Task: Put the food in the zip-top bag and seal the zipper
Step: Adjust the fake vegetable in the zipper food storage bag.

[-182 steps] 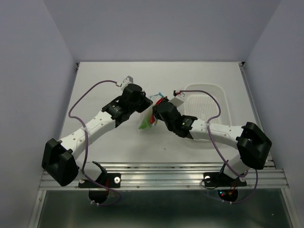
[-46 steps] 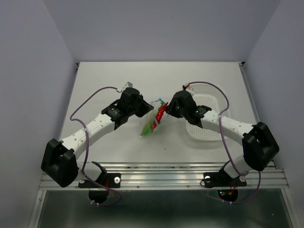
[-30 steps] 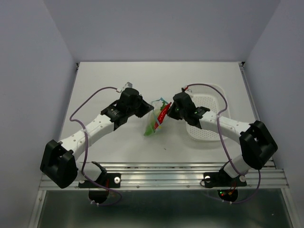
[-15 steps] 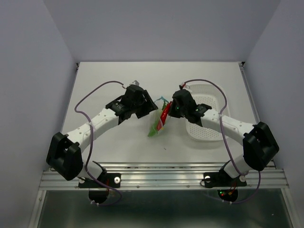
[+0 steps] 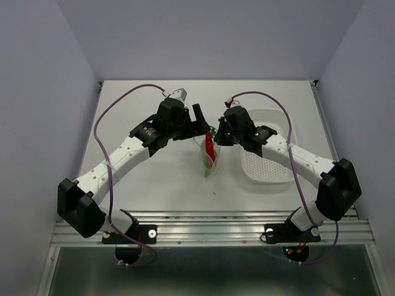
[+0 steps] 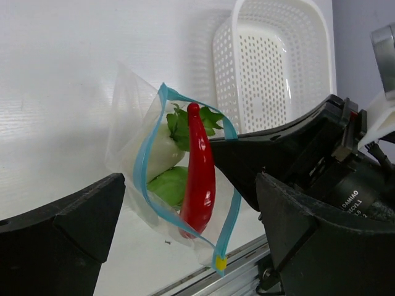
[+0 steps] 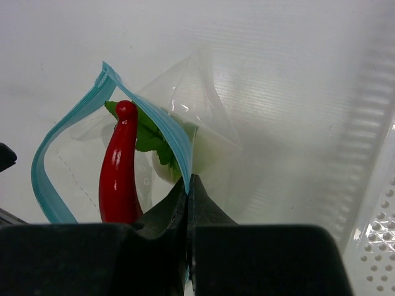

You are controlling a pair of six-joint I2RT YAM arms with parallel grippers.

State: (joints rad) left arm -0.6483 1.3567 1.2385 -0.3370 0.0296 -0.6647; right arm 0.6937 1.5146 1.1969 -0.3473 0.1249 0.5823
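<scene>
Now that the left gripper [image 5: 202,122] has let go and stands wide open, drawn back just beside the mouth, the zip-top bag [image 6: 131,126] hangs from the right gripper [image 7: 188,185] alone. That gripper is closed tight on one lip of the bag, at the zipper [image 6: 143,168]. A second ago both grippers pinched the bag between them.

Note that the zipper's blue strip forms an open loop, so the bag is not sealed. All three pieces of food lie inside: the red chili [image 6: 199,179] upright in the middle, the white radish [image 6: 159,154] behind it, the green pod [image 6: 168,185] below. The placing step therefore looks finished, and sealing is what remains. You can read the release as a change of grip before the strip is pressed shut.

Observe that the chili's tip reaches up to the level of the strip; it may hinder the lips from meeting. The white basket [image 5: 271,172] sits on the table [image 5: 154,179] just right of the bag, under the right arm. Whether the bag's lower corner touches the table cannot be told.
</scene>
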